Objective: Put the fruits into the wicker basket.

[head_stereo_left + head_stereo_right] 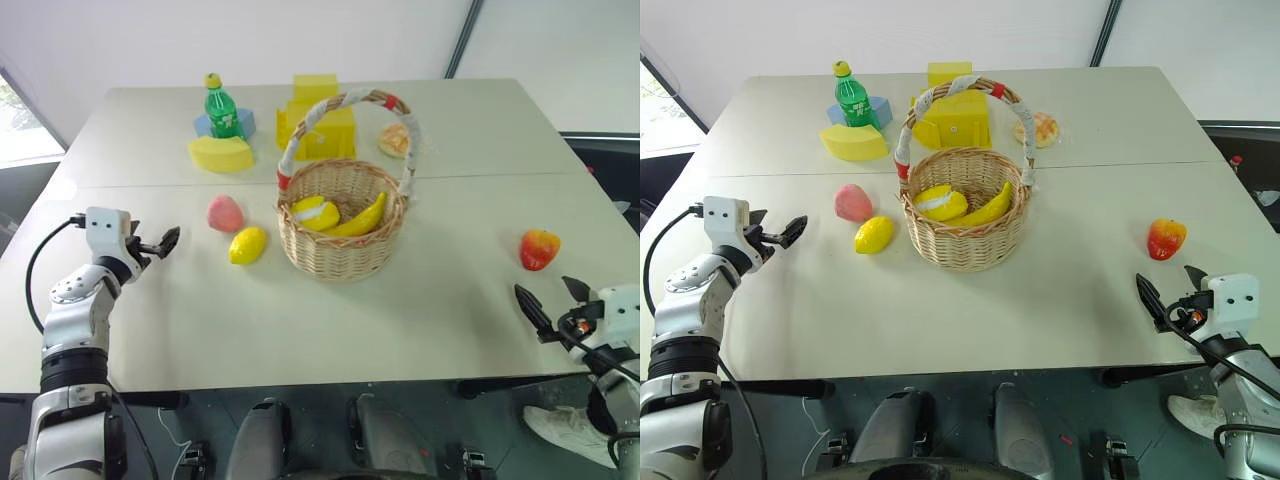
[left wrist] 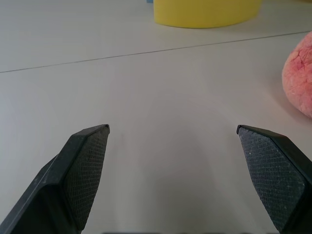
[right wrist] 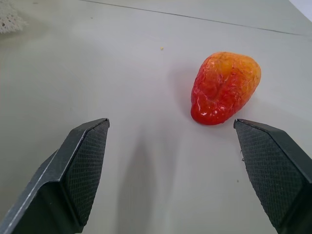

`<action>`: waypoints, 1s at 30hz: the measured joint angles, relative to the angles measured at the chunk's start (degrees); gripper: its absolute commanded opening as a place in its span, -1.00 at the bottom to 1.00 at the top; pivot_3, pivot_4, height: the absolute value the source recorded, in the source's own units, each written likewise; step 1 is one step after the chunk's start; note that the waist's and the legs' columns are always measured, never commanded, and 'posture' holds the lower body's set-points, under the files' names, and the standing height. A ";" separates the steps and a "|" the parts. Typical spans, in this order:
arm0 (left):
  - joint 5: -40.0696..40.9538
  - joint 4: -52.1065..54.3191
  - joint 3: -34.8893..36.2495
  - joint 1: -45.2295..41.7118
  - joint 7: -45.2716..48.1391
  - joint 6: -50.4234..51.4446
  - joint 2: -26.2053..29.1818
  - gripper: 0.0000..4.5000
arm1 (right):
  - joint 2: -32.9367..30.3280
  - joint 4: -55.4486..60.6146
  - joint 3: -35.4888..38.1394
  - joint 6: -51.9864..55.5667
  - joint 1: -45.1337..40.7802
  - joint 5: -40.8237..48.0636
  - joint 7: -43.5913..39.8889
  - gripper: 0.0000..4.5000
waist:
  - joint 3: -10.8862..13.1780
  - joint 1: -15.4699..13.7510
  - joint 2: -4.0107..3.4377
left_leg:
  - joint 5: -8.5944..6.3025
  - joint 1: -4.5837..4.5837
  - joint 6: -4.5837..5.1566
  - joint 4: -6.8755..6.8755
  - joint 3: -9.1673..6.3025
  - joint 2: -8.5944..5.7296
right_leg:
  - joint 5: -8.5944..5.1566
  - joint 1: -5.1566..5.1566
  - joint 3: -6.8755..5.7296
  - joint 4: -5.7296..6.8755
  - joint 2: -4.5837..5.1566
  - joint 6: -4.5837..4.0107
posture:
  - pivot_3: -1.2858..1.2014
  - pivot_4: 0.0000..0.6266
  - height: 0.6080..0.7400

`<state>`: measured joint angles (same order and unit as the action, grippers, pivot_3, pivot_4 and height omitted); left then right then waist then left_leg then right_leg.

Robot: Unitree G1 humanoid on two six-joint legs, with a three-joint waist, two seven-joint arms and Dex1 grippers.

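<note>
The wicker basket point(image 1: 340, 256) stands mid-table with its arched handle up. Inside it lie a yellow banana point(image 1: 363, 217) and a yellow piece with a white band point(image 1: 314, 213). Just left of the basket sit a pink peach point(image 1: 225, 213) and a yellow lemon point(image 1: 248, 245). My left gripper point(image 1: 165, 241) hovers open, left of the peach point(image 2: 300, 73), with nothing between its fingers. The red-and-yellow fruit point(image 1: 539, 248) lies at the right. My right gripper point(image 1: 553, 298) is open just short of that fruit point(image 3: 224, 87), not touching it.
At the back stand a green bottle point(image 1: 222, 110), a yellow wedge block point(image 1: 222, 154), a yellow box block point(image 1: 318, 125) and an orange bun-like piece point(image 1: 396, 140). The table's front edge runs nearer to me than both grippers.
</note>
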<state>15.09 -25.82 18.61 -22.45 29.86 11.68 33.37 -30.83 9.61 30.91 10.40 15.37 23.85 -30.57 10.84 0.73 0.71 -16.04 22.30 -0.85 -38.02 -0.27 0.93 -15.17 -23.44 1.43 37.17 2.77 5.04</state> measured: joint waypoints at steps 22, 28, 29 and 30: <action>7.27 11.67 1.52 3.85 6.90 5.46 2.39 1.00 | -10.42 21.78 -6.45 15.45 -3.80 10.51 -7.35 0.91 | 0.00 -0.03 0.01 | 0.00 0.02 0.00 -0.01 -0.06 0.04 | 0.00 0.00 -0.01 0.02 0.03 0.00 | 0.03 -0.52 1.00; 13.96 27.25 -2.54 6.72 14.92 17.97 7.90 1.00 | -12.60 28.90 -16.23 21.40 -9.86 13.51 -8.77 0.91 | 0.00 0.01 0.03 | 0.00 0.02 0.00 -0.03 -0.06 0.02 | 0.00 0.01 0.00 0.01 0.03 -0.01 | 0.03 -0.52 1.00; 13.53 29.60 -4.39 6.64 15.03 19.23 8.52 1.00 | -12.67 29.61 -17.74 21.85 -11.37 13.50 -8.75 0.91 | 0.00 -0.07 0.03 | 0.00 0.02 0.00 -0.03 -0.06 0.00 | -0.01 0.01 -0.01 0.01 0.04 -0.01 | 0.03 -0.52 1.00; 12.82 31.36 -6.33 6.38 14.75 20.47 8.89 1.00 | -12.66 30.28 -19.12 22.13 -12.98 13.49 -8.67 0.91 | 0.00 -0.10 0.03 | 0.00 0.02 0.00 -0.03 -0.07 0.00 | -0.01 0.01 -0.01 0.02 0.03 -0.01 | 0.03 -0.52 1.00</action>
<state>27.92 5.55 12.28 -16.07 44.61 32.15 42.25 -43.50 39.89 11.79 32.54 2.39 37.34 -39.24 10.84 0.63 0.73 -16.04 22.32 -0.85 -38.05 -0.34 0.93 -15.18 -23.43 1.42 37.19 2.80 5.04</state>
